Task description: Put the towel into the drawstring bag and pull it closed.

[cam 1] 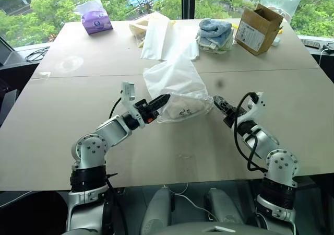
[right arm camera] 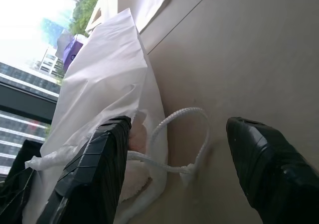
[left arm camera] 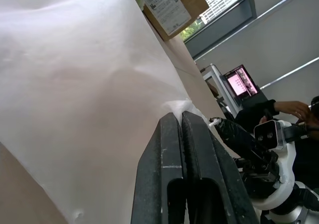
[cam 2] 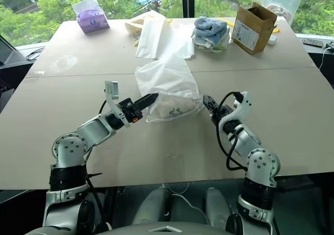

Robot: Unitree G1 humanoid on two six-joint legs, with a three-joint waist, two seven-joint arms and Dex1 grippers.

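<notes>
Right, the left gripper has its jaws clenched on the drawstring bag, while the right gripper stands released around its cord loop. Behind on the tabletop lie white sheets, folded towels and a cardboard box, close together.

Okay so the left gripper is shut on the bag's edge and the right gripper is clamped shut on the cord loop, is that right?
Not quite. The right gripper is open: the right wrist view shows its fingers spread apart with the cord loop lying loose between them on the table. The left gripper is indeed shut on the bag's edge.
</notes>
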